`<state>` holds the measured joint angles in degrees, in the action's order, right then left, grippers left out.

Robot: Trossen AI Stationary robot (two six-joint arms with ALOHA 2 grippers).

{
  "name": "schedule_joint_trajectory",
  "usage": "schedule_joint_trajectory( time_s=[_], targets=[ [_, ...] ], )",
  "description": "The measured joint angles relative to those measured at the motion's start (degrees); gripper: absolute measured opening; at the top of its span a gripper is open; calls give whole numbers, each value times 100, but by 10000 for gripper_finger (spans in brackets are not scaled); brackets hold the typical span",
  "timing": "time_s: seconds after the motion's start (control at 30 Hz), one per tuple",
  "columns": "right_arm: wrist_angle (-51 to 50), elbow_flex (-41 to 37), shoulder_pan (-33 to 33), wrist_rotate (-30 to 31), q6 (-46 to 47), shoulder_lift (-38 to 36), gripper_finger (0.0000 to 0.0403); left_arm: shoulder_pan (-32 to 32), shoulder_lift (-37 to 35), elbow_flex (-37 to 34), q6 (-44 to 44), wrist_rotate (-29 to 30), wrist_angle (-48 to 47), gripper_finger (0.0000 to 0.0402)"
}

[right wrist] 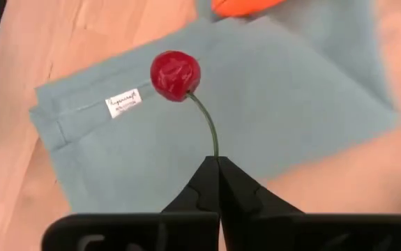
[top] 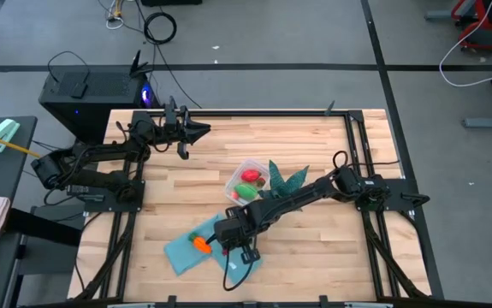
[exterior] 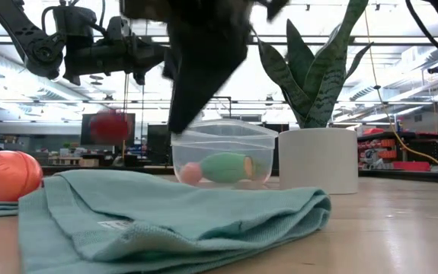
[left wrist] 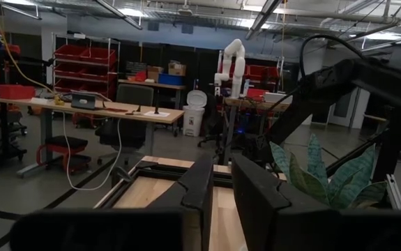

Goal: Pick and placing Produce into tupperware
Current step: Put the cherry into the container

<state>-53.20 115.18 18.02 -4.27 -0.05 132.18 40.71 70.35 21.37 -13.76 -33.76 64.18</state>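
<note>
My right gripper (right wrist: 217, 167) is over the folded teal cloth (top: 196, 250), shut on a red cherry-like piece (right wrist: 176, 74) that shows as a red ball (exterior: 110, 125) in the low view. An orange carrot-like piece (top: 200, 244) lies on the cloth. The clear tupperware (top: 250, 180) rests on the table beside the potted plant (top: 287, 178). It holds a green oval (exterior: 226, 167), a red round one (top: 251, 176) and a small pinkish piece (exterior: 192, 173). My left gripper (left wrist: 222, 199) waits open, raised near the table's far left corner (top: 181, 133). My right gripper pinches the thin green stem (right wrist: 214, 143) of the cherry-like piece at its free end, between the two fingertips. The fingers run in line with the stem. The red ball (right wrist: 176, 74) is lifted clear above the teal cloth, at the stem's other end.
The spiky plant in its white pot (exterior: 318, 160) stands right next to the tupperware on its right side. The teal cloth (exterior: 165, 213) lies near the table's front edge. Bare wood (top: 314, 248) stretches to the right of the cloth. Metal frame rails (top: 352, 145) run along the table's sides.
</note>
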Motion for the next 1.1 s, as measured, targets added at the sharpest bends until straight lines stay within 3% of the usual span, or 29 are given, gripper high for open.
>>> schedule_joint_trajectory(
  time_s=[0.13, 0.3, 0.47, 0.73, 1.1],
  targets=[
    [-881, 856, 0, 391, -130, 0, 1, 0, 0, 0, 0, 0, -11, 62],
    [-2232, 2007, -196, 1515, -571, -20, 0, 0, 0, 0, 0, 0, -11, 58],
    [-2555, 1678, -846, 2044, -481, -581, 0, -2, 0, 0, -2, -6, -16, 60],
    [-2800, 1668, -1749, 1722, -361, -704, 0, 37, 0, 0, 54, 2, -62, 62],
    [-3219, 1659, -1862, 1347, -331, -658, 0, 37, 0, 0, 87, 0, -63, 60]
  ],
)
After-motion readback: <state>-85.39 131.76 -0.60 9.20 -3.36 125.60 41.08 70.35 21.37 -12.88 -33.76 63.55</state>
